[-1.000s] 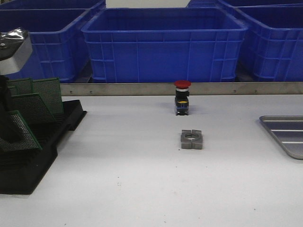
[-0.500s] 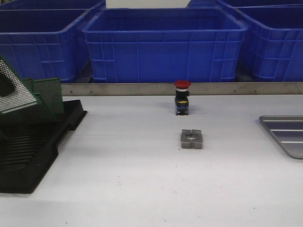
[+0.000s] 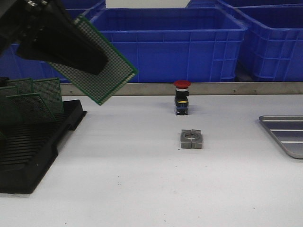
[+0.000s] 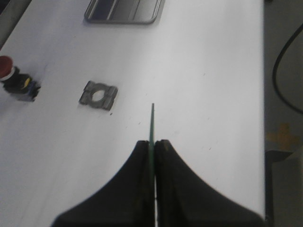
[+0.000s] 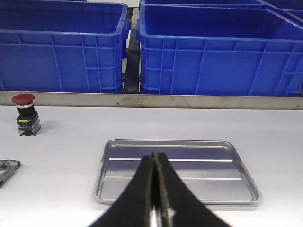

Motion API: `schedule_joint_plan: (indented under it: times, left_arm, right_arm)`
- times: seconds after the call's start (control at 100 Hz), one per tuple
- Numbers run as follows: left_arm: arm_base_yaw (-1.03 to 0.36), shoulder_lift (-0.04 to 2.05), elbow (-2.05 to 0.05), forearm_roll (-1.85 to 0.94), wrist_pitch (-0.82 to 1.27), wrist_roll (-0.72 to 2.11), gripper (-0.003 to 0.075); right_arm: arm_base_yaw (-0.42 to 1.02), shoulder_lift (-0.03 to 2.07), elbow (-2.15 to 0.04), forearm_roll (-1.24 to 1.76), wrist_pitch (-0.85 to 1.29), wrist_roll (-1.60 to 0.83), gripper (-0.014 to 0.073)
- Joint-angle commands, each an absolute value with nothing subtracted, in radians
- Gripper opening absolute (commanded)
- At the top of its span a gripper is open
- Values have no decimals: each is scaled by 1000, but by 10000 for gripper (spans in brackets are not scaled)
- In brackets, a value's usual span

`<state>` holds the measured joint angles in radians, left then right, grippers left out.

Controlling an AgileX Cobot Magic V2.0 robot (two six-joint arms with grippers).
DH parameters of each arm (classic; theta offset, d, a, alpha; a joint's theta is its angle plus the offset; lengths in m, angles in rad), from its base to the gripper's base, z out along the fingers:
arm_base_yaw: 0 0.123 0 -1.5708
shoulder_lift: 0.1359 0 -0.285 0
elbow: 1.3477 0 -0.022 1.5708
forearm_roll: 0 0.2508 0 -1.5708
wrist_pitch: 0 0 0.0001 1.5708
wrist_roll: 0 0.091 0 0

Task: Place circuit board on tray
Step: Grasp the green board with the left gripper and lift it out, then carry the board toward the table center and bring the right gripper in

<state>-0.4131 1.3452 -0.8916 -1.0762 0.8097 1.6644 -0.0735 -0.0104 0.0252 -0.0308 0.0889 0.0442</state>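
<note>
The left claw (image 4: pixel 152 149) was clenched on one edge of the circuit board (image 3: pixel 97 66), holding it tilted in the air at about ten o'clock in the front view, above the black rack (image 3: pixel 35 151) of spare boards. The board looked thin, stiff and light; an edge pinch suited it, though it might pivot if bumped. The tray (image 3: pixel 288 133) lay well apart at three o'clock on the bench (image 3: pixel 142 184), past the slotted nut (image 3: pixel 191 139) and red button (image 3: pixel 182 97). The right claw (image 5: pixel 156 189), empty, had its fingers pressed together short of the tray.

Rack (image 3: pixel 33 146) far left, push button (image 3: pixel 182 97) behind metal block (image 3: pixel 191 139), tray (image 3: pixel 286 135) far right
</note>
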Motion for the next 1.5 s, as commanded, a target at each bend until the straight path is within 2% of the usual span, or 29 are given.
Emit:
schedule_joint_plan:
  times: [0.0, 0.29, 0.43, 0.5, 0.63, 0.98, 1.13, 1.22, 1.32, 1.49]
  left_arm:
    - [-450, 1343, -919, -1202, 814, 1653, -20]
    - [-486, 1382, -919, -1245, 839, 1653, -20]
    - [-486, 1382, -919, -1245, 839, 1653, -20]
    - [-486, 1382, -919, -1245, 839, 1653, -20]
    - [-486, 1382, -919, -1245, 839, 1653, -20]
    - [-486, 1382, -919, -1245, 841, 1653, -20]
    - [-486, 1382, -919, -1245, 841, 1653, -20]
    - [-486, 1382, -919, -1245, 841, 1653, -20]
    - [-486, 1382, -919, -1245, 841, 1653, -20]
    - [-486, 1382, -919, -1245, 841, 1653, -20]
  right_arm:
    - [-74, -32, 26, -40, 11, 42, -61]
    - [-75, -32, 26, -38, 8, 43, -61]
    - [-75, -32, 17, 25, -57, 59, -61]
    - [-74, -31, -20, 28, 7, 59, -61]
    - [-74, 2, -138, 28, 249, 57, -61]
    - [-74, 372, -453, 56, 709, 57, -61]
    - [-74, 574, -529, 151, 758, 16, -61]
    - [-74, 676, -556, 249, 750, -94, -54]
    - [-73, 764, -582, 417, 741, -294, 22]
    - [-72, 876, -609, 799, 751, -763, 328]
